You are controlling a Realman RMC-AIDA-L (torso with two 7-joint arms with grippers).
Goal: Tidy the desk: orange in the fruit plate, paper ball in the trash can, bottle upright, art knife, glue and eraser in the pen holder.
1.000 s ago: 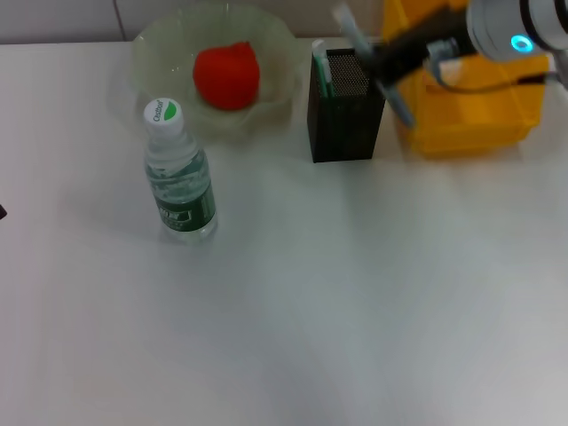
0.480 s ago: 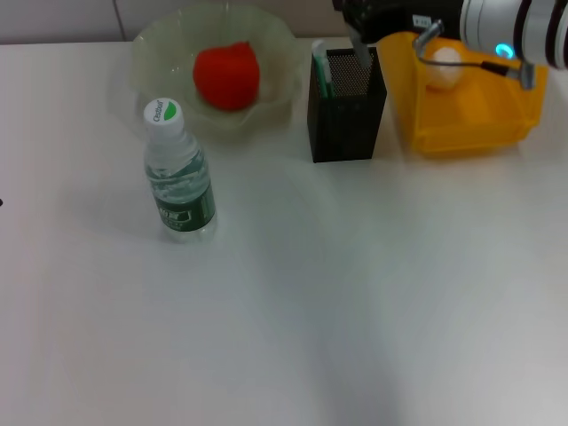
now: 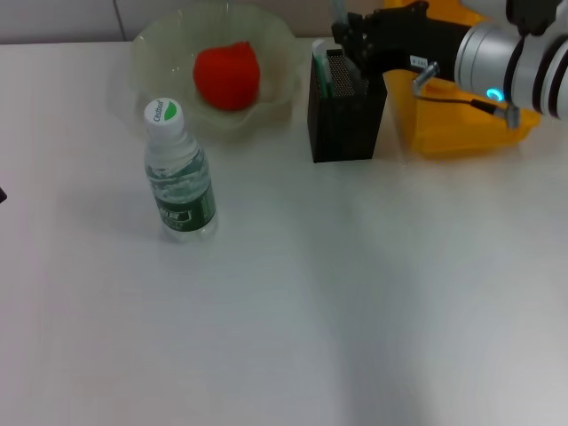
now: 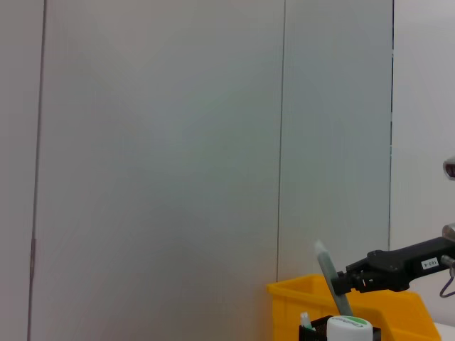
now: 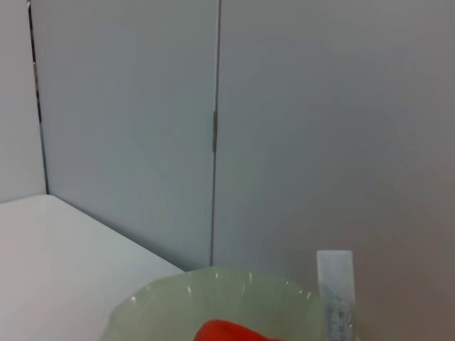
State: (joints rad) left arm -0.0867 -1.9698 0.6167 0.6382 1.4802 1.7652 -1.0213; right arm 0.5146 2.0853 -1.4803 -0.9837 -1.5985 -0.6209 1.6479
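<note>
The right hand [image 3: 348, 40] grips an art knife [image 4: 328, 273] above the pen holder [image 3: 346, 111]. It should lower it straight in, blade upright, before letting go. Left hand unseen.

Trash can [image 3: 461, 124] lying partly behind the right arm, pen holder [image 4: 316, 334] and bottle cap [image 4: 350, 328] being cut off by the frame edge.

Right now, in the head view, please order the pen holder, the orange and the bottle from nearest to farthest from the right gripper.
1. Pen holder: directly under the right gripper.
2. Orange: in the fruit plate, to the robot's left.
3. Bottle: upright, farther left and closer to the robot.
</note>
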